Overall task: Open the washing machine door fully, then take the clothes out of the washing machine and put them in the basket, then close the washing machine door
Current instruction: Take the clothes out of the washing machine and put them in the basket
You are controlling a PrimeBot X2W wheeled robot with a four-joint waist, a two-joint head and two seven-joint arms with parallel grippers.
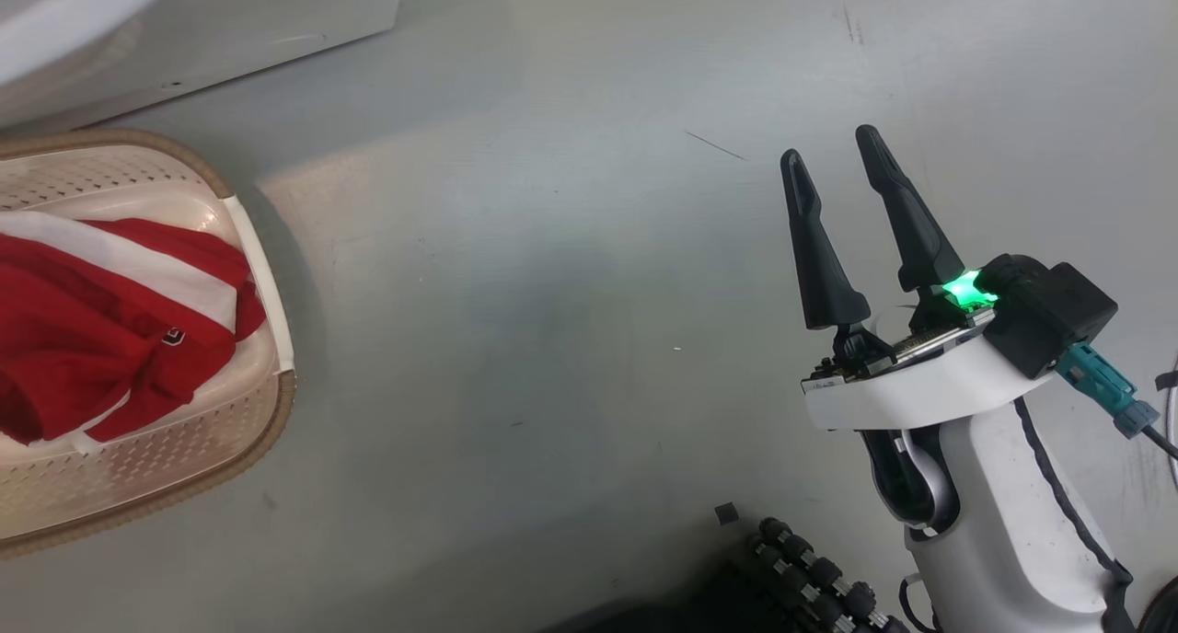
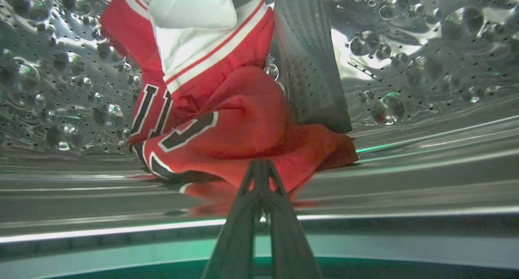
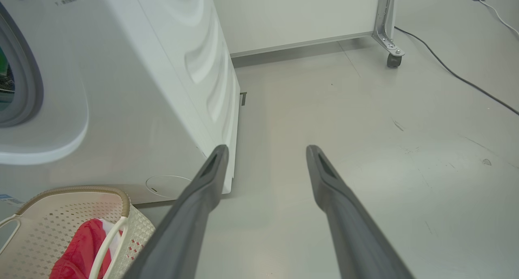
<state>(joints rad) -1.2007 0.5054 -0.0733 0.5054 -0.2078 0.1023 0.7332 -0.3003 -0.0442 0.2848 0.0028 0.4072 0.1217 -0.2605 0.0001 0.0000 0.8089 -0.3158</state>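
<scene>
1. My left gripper (image 2: 261,163) is inside the steel drum (image 2: 405,48) of the washing machine (image 3: 134,88). Its two dark fingers are pressed together into a single point.
2. That point sits against the lower fold of a red jersey (image 2: 243,121). I cannot tell whether any cloth is caught between the tips.
3. The jersey lies bunched on the drum's wall, with dark white-outlined numbers on its left part and white, red-striped trim at its top. It is touching the grey perforated paddle (image 2: 308,68) beside it.
4. My right gripper (image 1: 830,147) is spread wide and holds nothing. It hangs over bare grey floor (image 1: 552,293), well apart from the basket (image 1: 156,458).
5. From the right wrist, the same spread fingers point past the washing machine's front corner, along the floor.
6. The basket stands on the floor just beside the bottom edge of the washing machine's front.
7. A red garment with a white stripe (image 1: 101,329) lies crumpled inside the basket, reaching up its near wall.
8. At the far edge of the floor, a dark cable (image 3: 458,74) runs past a small caster (image 3: 392,60).
</scene>
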